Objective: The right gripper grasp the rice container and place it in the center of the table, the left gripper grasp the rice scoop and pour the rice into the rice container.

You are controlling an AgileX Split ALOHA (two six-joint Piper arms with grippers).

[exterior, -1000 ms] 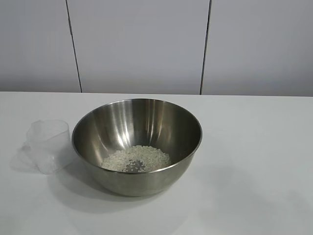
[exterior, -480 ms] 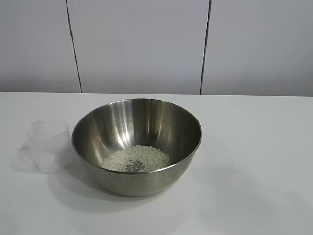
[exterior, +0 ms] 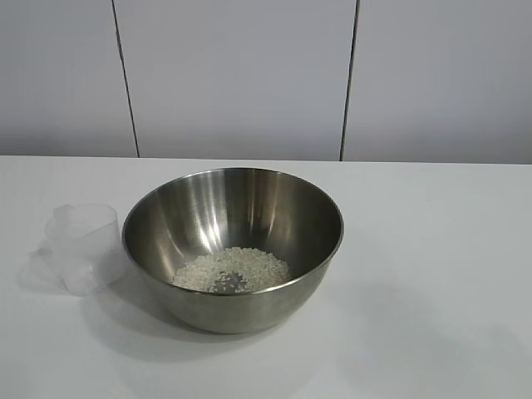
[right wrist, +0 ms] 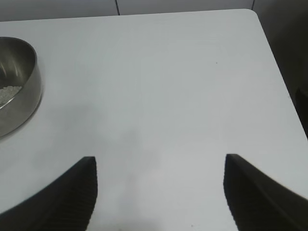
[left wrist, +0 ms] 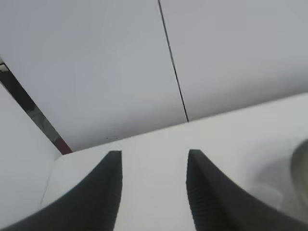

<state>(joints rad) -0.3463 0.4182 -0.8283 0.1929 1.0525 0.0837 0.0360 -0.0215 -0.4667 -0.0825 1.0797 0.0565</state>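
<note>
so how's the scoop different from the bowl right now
The rice scoop is small, clear plastic and looks empty; the rice container is a much wider shiny steel bowl holding the rice. The scoop sits at the bowl's left side. Both rest on the table, and no gripper holds either.

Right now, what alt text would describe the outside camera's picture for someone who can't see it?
A shiny steel bowl holding a small heap of white rice sits on a white table. A clear plastic scoop lies just beside it, empty.
</note>
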